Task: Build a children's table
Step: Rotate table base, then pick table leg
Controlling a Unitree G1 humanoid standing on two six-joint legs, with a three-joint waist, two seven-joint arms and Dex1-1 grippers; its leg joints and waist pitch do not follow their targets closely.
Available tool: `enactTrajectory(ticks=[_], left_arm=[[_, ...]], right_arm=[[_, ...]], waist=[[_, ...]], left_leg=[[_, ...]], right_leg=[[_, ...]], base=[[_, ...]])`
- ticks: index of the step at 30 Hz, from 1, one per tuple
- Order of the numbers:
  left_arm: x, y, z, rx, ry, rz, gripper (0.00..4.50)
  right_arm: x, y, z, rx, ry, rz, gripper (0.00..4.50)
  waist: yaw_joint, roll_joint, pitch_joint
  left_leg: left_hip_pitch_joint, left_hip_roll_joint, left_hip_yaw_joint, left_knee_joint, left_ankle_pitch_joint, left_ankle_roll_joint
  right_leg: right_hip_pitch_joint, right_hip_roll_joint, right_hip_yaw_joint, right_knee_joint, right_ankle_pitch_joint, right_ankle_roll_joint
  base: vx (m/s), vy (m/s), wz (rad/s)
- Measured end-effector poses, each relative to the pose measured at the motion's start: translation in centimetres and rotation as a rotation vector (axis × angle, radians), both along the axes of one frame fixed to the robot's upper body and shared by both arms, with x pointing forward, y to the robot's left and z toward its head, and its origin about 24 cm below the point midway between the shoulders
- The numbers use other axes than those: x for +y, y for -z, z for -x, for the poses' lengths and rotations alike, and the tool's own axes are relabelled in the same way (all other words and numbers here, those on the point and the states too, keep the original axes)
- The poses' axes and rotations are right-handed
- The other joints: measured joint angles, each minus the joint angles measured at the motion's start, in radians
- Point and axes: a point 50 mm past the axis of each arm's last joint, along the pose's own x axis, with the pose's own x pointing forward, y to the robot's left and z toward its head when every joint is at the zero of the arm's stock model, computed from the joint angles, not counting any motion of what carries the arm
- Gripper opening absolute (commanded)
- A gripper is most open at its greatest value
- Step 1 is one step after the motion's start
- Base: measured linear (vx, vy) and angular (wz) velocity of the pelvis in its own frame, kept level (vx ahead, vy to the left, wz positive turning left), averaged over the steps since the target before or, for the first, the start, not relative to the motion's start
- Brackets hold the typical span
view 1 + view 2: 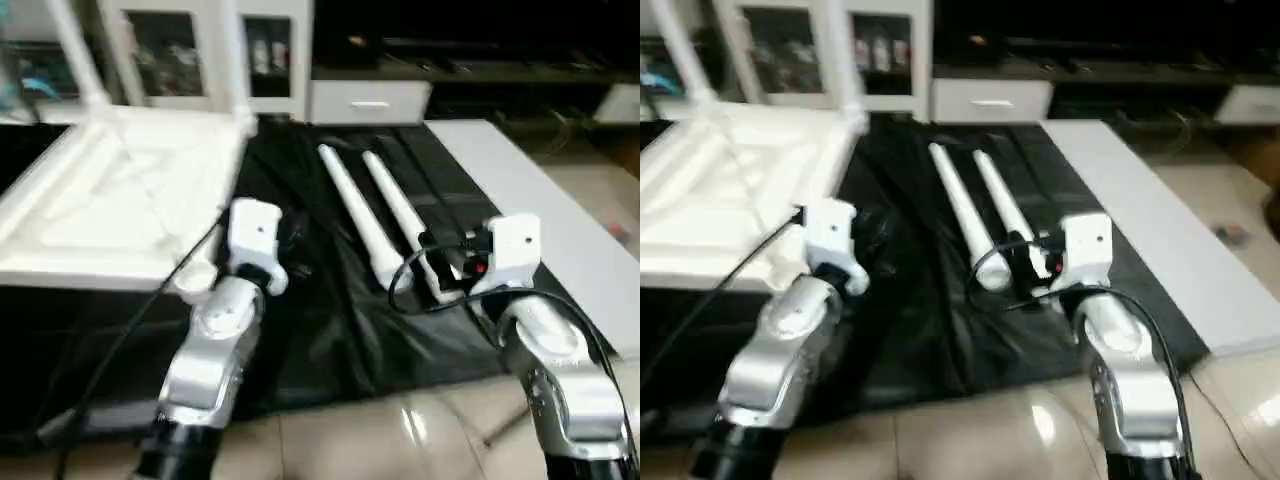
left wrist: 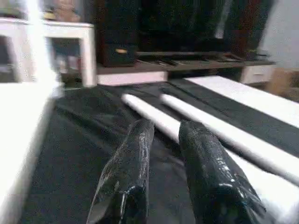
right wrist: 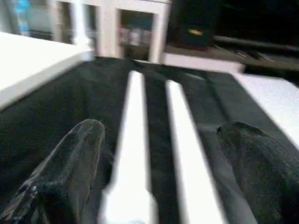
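Note:
The white table top (image 1: pixel 120 190) lies upside down at the left, its X ribs facing up. One white leg (image 1: pixel 75 50) stands upright at its far left corner, and another white upright (image 1: pixel 240 70) rises at its far right corner. Two loose legs (image 1: pixel 355 210) (image 1: pixel 400 215) lie side by side on the black cloth. My right gripper (image 3: pixel 163 128) is open wide above their thick near ends, touching neither. My left gripper (image 2: pixel 166 128) hovers over the cloth beside the top's near right corner, narrowly open and holding nothing.
A black cloth (image 1: pixel 330 330) covers the work area. A long white panel (image 1: pixel 540 200) lies along its right side. White cabinets (image 1: pixel 200 50) and a low shelf with a drawer (image 1: pixel 370 100) stand behind. Glossy floor tiles (image 1: pixel 400 430) show in front.

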Motion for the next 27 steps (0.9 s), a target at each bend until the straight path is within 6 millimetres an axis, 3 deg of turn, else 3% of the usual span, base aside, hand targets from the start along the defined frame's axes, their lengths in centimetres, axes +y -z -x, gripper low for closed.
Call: enactTrajectory(ticks=[1, 2, 3, 4, 5, 6, 7, 8, 9, 10, 11, 12, 13, 15, 17, 18, 19, 21, 23, 27], left_arm=[[0.3, 0.0, 0.0, -0.003, -0.010, -0.005, 1.24], [0.8, 0.1, 0.0, 0.002, -0.024, -0.011, 1.24], [1.4, 0.1, -0.1, 0.000, -0.040, -0.023, 1.24], [2.1, 0.1, -0.2, 0.002, -0.064, -0.026, 1.24], [2.4, 0.2, -0.2, 0.007, -0.073, -0.026, 1.24], [2.3, 0.2, -0.2, 0.006, -0.071, -0.026, 1.24], [2.3, 0.1, -0.2, 0.004, -0.070, -0.025, 1.24], [2.2, 0.0, -0.1, 0.000, -0.049, -0.027, 1.24], [2.0, -0.3, 0.0, -0.003, -0.015, -0.022, 1.24], [1.5, -0.5, 0.2, -0.001, 0.052, 0.000, 1.24], [1.2, -0.5, 0.4, 0.005, 0.085, 0.015, 1.55], [0.4, -0.5, 0.8, 0.009, 0.158, 0.041, 1.55], [0.2, -0.7, 1.0, 0.010, 0.201, 0.056, 1.59], [0.3, -0.9, 1.2, 0.008, 0.240, 0.045, 1.59], [1.4, -0.4, 1.7, 0.054, 0.300, -0.044, 1.97], [1.7, 0.0, 1.9, 0.081, 0.317, -0.057, 2.03], [1.9, 0.4, 2.1, 0.114, 0.344, -0.050, 2.03], [1.8, 0.4, 2.4, 0.142, 0.404, -0.060, 2.21], [1.4, 0.4, 2.8, 0.177, 0.501, -0.094, 2.48], [1.3, 0.1, 3.1, 0.215, 0.612, -0.127, 2.68]], right_arm=[[0.1, -0.1, -0.1, -0.001, -0.011, 0.002, 4.22], [0.7, 0.0, -0.1, 0.003, -0.034, 0.000, 4.22], [1.3, 0.0, -0.1, 0.000, -0.062, 0.002, 4.22], [1.7, -0.3, -0.3, -0.008, -0.080, 0.005, 4.22], [1.6, -0.4, -0.4, -0.015, -0.076, 0.005, 4.22], [1.5, -0.5, -0.6, -0.017, -0.068, -0.009, 4.22], [1.4, -0.6, -0.8, -0.017, -0.059, -0.037, 4.22], [1.3, -0.8, -1.1, -0.016, -0.067, -0.045, 4.22], [1.2, -0.8, -1.1, -0.015, -0.073, -0.042, 4.22], [0.7, -0.6, -1.1, -0.005, -0.078, -0.028, 4.22], [0.4, -0.5, -1.1, 0.008, -0.071, -0.025, 4.44], [-0.2, -0.3, -1.2, 0.025, -0.055, -0.025, 4.44], [-0.2, -0.3, -1.3, 0.036, -0.058, -0.023, 4.50], [-0.2, -0.2, -1.3, 0.056, -0.070, -0.019, 4.50], [0.1, -0.5, -1.9, 0.096, -0.090, 0.006, 4.50], [-0.1, -0.6, -2.1, 0.107, -0.088, 0.019, 4.50], [-0.3, -0.7, -2.3, 0.129, -0.088, 0.042, 4.50], [-0.6, -0.5, -2.7, 0.183, -0.088, 0.051, 4.50], [-0.7, 0.2, -3.2, 0.258, -0.087, 0.045, 4.50], [-1.0, 0.8, -3.9, 0.344, -0.098, 0.061, 4.50]], waist=[[0.001, 0.027, 0.007], [-0.008, 0.026, 0.009], [-0.020, 0.020, 0.014], [-0.033, 0.001, 0.009], [-0.038, -0.001, 0.008], [-0.042, -0.003, 0.007], [-0.043, -0.009, 0.007], [-0.039, -0.026, 0.007], [-0.038, -0.046, 0.006], [-0.036, -0.069, 0.008], [-0.031, -0.068, 0.008], [-0.021, -0.066, 0.009], [-0.020, -0.064, 0.010], [-0.021, -0.055, 0.012], [-0.028, -0.042, 0.020], [-0.029, -0.037, 0.023], [-0.027, -0.033, 0.028], [-0.022, -0.034, 0.039], [-0.019, -0.033, 0.045], [-0.017, -0.029, 0.050]], left_leg=[[-0.001, 0.017, -0.011, -0.015, 0.082, -0.005], [0.006, 0.009, -0.033, -0.011, 0.076, -0.026], [0.004, -0.017, -0.053, -0.015, 0.074, -0.024], [0.005, -0.038, -0.072, -0.018, 0.070, -0.020], [0.009, -0.062, -0.095, -0.019, 0.064, -0.010], [0.015, -0.079, -0.107, -0.022, 0.061, -0.005], [0.025, -0.089, -0.098, -0.027, 0.058, -0.005], [0.037, -0.104, -0.079, -0.030, 0.050, -0.008], [0.044, -0.119, -0.061, -0.031, 0.046, -0.009], [0.044, -0.127, -0.039, -0.022, 0.036, -0.005], [0.042, -0.121, -0.032, -0.007, 0.031, 0.014], [0.038, -0.107, -0.031, 0.003, 0.036, 0.021], [0.036, -0.084, -0.033, -0.011, 0.049, -0.017], [0.030, -0.056, -0.028, -0.026, 0.055, -0.073], [0.031, -0.039, -0.027, -0.027, 0.056, -0.075], [0.032, -0.034, -0.023, -0.027, 0.058, -0.072], [0.034, -0.023, -0.008, -0.027, 0.056, -0.072], [0.041, -0.009, 0.020, -0.028, 0.058, -0.072], [0.042, -0.003, 0.037, -0.030, 0.058, -0.072], [0.038, -0.001, 0.053, -0.033, 0.063, -0.072]], right_leg=[[0.031, 0.001, -0.047, -0.004, -0.015, 0.010], [0.042, -0.005, -0.073, -0.002, -0.028, 0.013], [0.034, -0.009, -0.069, 0.029, -0.055, -0.022], [0.012, -0.004, -0.052, 0.086, -0.073, -0.035], [-0.019, 0.008, -0.029, 0.144, -0.084, -0.023], [-0.048, 0.016, -0.015, 0.163, -0.087, -0.015], [-0.080, 0.019, 0.002, 0.163, -0.082, 0.005], [-0.124, 0.012, 0.024, 0.151, -0.064, 0.030], [-0.138, -0.001, 0.044, 0.097, -0.031, 0.028], [-0.141, -0.014, 0.068, 0.085, 0.050, 0.006], [-0.136, -0.013, 0.070, 0.082, 0.047, 0.003], [-0.129, -0.006, 0.070, 0.073, 0.052, -0.003], [-0.125, 0.000, 0.063, 0.070, 0.054, -0.005], [-0.120, 0.011, 0.049, 0.053, 0.063, -0.006], [-0.107, 0.018, 0.037, 0.017, 0.079, -0.019], [-0.103, 0.015, 0.031, 0.012, 0.082, -0.022], [-0.095, 0.012, 0.023, 0.007, 0.084, -0.026], [-0.090, 0.003, 0.020, 0.009, 0.083, -0.026], [-0.089, -0.004, 0.019, 0.010, 0.078, -0.018], [-0.095, -0.014, 0.018, 0.010, 0.079, -0.017]], base=[[0.204, 0.090, 0.27], [0.235, 0.111, 0.47], [0.235, 0.111, 0.47], [0.224, 0.038, 0.66], [0.176, 0.016, 0.57], [0.176, 0.016, 0.57], [0.148, 0.009, 0.35], [0.121, -0.033, 0.07], [0.121, -0.033, 0.07], [0.117, -0.073, 0.13], [0.113, -0.067, 0.11], [0.113, -0.067, 0.11], [0.079, -0.048, -0.09], [0.000, 0.000, 0.00], [0.000, 0.000, 0.00], [0.000, 0.000, 0.00], [-0.067, 0.017, 0.17], [-0.061, -0.001, 0.20], [-0.057, 0.000, 0.13], [-0.014, 0.002, 0.02]])
